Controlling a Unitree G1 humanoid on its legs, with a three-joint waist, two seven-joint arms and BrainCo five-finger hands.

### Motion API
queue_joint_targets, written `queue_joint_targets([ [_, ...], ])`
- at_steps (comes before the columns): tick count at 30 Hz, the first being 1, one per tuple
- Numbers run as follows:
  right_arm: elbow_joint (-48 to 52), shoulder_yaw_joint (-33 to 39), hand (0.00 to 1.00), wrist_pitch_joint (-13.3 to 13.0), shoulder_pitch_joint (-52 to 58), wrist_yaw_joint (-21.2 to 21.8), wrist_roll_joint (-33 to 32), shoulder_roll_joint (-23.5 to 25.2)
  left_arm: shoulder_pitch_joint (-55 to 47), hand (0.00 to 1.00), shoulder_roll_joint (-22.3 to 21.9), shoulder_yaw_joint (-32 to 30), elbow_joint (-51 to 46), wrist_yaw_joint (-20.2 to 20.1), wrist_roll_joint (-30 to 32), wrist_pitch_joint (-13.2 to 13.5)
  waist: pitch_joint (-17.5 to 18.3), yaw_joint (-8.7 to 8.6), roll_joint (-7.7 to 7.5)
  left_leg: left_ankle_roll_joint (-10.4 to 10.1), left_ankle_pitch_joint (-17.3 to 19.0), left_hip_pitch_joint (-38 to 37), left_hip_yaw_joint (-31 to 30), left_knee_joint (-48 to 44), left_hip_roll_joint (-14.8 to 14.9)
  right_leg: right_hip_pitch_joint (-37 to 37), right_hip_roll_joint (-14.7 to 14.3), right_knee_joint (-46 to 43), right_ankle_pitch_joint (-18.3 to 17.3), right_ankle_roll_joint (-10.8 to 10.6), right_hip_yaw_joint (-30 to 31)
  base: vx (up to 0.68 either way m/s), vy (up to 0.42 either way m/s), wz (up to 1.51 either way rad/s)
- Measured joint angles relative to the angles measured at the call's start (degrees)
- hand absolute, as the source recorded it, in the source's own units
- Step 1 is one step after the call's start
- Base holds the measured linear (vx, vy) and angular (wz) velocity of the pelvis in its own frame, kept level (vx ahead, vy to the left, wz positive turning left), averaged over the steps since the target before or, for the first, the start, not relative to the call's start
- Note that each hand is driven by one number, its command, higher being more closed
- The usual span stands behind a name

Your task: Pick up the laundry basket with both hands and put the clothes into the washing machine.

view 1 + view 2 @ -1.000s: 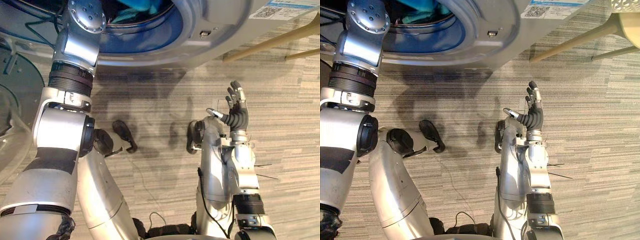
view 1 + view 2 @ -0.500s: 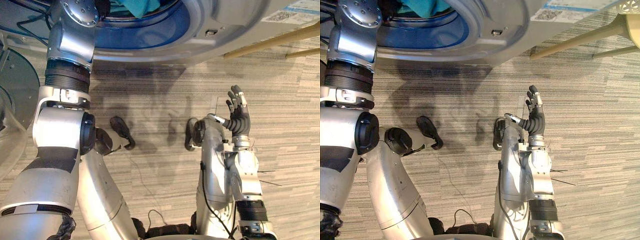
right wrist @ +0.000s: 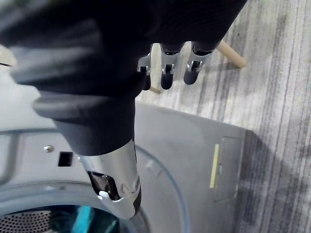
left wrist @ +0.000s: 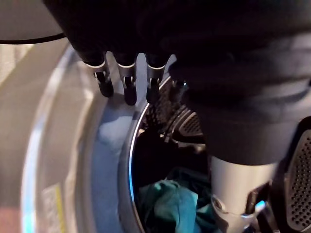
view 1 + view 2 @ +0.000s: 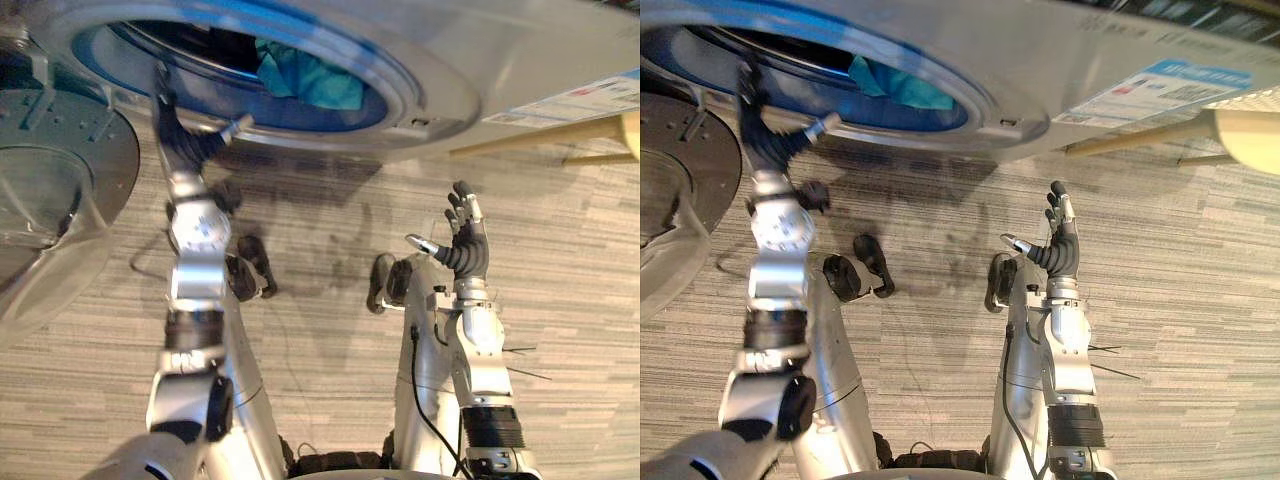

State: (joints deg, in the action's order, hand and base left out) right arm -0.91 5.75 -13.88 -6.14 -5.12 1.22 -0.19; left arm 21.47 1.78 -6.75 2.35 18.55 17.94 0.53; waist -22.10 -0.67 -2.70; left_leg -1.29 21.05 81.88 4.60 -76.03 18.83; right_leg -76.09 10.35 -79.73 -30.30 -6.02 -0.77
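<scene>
the washing machine (image 5: 440,60) stands at the far side of the scene, its round opening facing the robot, rimmed in blue. teal clothes (image 5: 312,82) lie bunched inside the drum (image 4: 165,116), just behind the near edge of the opening; the left wrist view shows them below the perforated drum wall. the machine's door (image 5: 60,180), round with a clear bowl in the middle, hangs open at the far left.

the left hand (image 5: 183,148) is raised to the left part of the opening, palm toward the machine. its fingers (image 4: 104,86) are straight and side by side, the thumb spread apart to the right, and they hold nothing. the fingertips are at the blue rim; whether they touch it cannot be told.

the right hand (image 5: 465,245) is held up over the floor (image 5: 330,350) to the right, well apart from the machine and nearer than the left hand. its fingers (image 3: 165,73) are straight and relaxed, the thumb splayed to the left, with nothing in its grasp.

2 wooden legs (image 5: 530,137) slant across the far right, just beside the machine's grey front, under a pale round thing (image 5: 1250,135). a white and blue label (image 5: 580,100) sits on the machine's right side. the floor is grey striped carpet.
</scene>
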Motion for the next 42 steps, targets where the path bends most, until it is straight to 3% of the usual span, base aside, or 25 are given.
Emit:
queue_joint_targets([
  [6,-4.55,-0.11,0.0,1.15,2.36,-0.19,0.41,-0.02,-9.4,0.0,-3.11,3.94,0.73,-1.67,-7.51,4.54,0.8,1.51,0.04,-1.46,-0.88,-8.21,0.2,5.14,-0.68,8.11,0.48,4.49,0.06,0.34,-1.47,0.08,-0.064,0.07],
  [10,-12.48,-0.11,0.0,1.51,7.2,-0.2,-0.99,-0.15,-16.79,0.0,-3.57,7.37,9.98,-5.68,-17.92,8.0,2.56,1.61,1.19,-2.54,-2.85,-23.11,1.14,16.03,-2.38,24.17,1.59,15.41,1.38,1.08,-5.02,0.14,-0.063,0.3],
  [15,-22.25,-0.07,0.0,2.54,9.67,-1.04,-3.21,-0.26,-22.69,0.0,-2.57,8.34,23.28,-11.15,-25.11,8.85,4.71,1.95,1.64,-3.32,-8.45,-45.93,5.15,35.54,-4.05,46.39,0.97,35.76,7.95,0.87,-8.13,0.16,-0.028,0.06],
  [19,-25.24,0.17,0.0,3.2,12.91,-1.21,-4.95,-0.3,-24.63,0.0,-1.47,6.9,30.64,-12.92,-25.02,8.81,9.6,1.89,1.58,-3.83,-11.42,-56.08,7.95,46.4,-4.81,56.08,-0.11,47.71,11.98,0.35,-8.76,0.16,0.015,-0.13],
  [21,-29.53,0.19,0.0,3.17,13.66,-1.08,-5.07,-1.16,-25.28,0.0,0.34,6.32,35.35,-13.92,-24.29,8.91,12.93,1.3,2.1,-4.32,-14.61,-62.06,9.42,54.59,-5.99,61.36,-0.75,56.24,15.31,0.14,-9.03,0.13,0.0,-0.1],
  [23,-33.26,0.21,0.0,3.21,13.58,-0.83,-4.87,-2.91,-24.9,0.0,2.03,6.31,38.91,-15.13,-21.99,8.91,14.02,1.05,2.9,-4.71,-16.39,-65.42,9.9,59.15,-6.34,64.91,-1.91,62.18,18.05,0.21,-8.78,0.13,-0.011,-0.17],
  [30,-40.59,1.58,0.0,3.25,11.81,-0.39,-2.56,-7.15,-24.92,0.0,5.34,7.35,43.31,-16.21,-17.71,8.96,14.48,-0.08,3.43,-5.59,-17.32,-72.1,6.55,64.22,-7.5,70.1,-3.85,69.99,23.02,0.04,-5.18,0.06,0.005,-0.32],
  [35,-43.18,1.71,0.0,3.67,10.57,0.22,-2.27,-6.92,-23.84,0.0,5.58,9.16,44.86,-17.16,-15.0,9.45,14.99,-0.42,3.57,-5.62,-17.39,-74.46,11.41,67.02,-8.4,65.52,-4.4,75.0,30.3,-1.03,7.07,-0.06,0.068,-1.14],
  [37,-43.25,1.48,0.0,3.96,9.61,0.13,-2.4,-7.0,-23.68,0.0,5.56,9.16,45.44,-17.13,-14.98,9.45,14.88,-0.9,3.59,-5.5,-15.42,-74.43,13.21,65.32,-8.17,62.67,-5.28,74.92,32.64,-1.63,11.23,-0.13,0.034,-1.7],
  [38,-43.27,1.05,0.0,4.17,8.45,0.03,-2.58,-7.25,-23.71,0.0,5.56,9.08,45.46,-17.07,-14.99,9.45,14.62,-0.81,4.14,-5.57,-12.03,-74.54,13.72,63.16,-7.23,60.46,-7.07,74.98,35.27,-1.59,11.69,-0.17,0.005,-2.77],
  [39,-43.16,0.14,0.0,4.21,7.04,-0.14,-2.74,-7.01,-23.6,0.0,5.57,8.94,46.09,-17.07,-14.98,9.41,14.05,-0.69,4.47,-4.61,-9.96,-74.81,19.54,60.47,-4.12,58.99,-8.41,77.62,39.67,1.22,6.92,-0.2,-0.045,-2.5],
  [40,-43.18,-0.06,0.0,4.27,6.4,-0.15,-2.75,-6.84,-23.49,0.0,5.72,8.91,46.56,-17.07,-14.93,9.42,13.58,-1.03,4.96,-4.36,-9.4,-75.63,22.11,59.86,-3.38,58.68,-8.31,76.6,38.86,4.0,1.04,-0.19,-0.091,-2.41],
  [41,-43.24,-0.07,0.0,4.47,6.61,-0.16,-2.71,-6.88,-23.5,0.0,5.92,8.89,47.47,-17.07,-14.84,9.38,13.48,-1.46,4.78,-4.5,-9.24,-77.78,26.64,59.93,-2.48,57.71,-7.04,70.2,32.83,8.49,-10.97,-0.17,-0.119,-2.1],
  [42,-43.28,-0.03,0.0,4.53,6.71,-0.2,-2.61,-7.58,-23.77,0.0,5.78,8.96,47.51,-17.05,-14.34,9.34,13.03,-1.72,5.64,-5.13,-8.99,-80.59,32.31,59.97,-0.85,57.35,-4.31,64.48,27.47,12.07,-23.68,-0.12,-0.1,-2.11],
])
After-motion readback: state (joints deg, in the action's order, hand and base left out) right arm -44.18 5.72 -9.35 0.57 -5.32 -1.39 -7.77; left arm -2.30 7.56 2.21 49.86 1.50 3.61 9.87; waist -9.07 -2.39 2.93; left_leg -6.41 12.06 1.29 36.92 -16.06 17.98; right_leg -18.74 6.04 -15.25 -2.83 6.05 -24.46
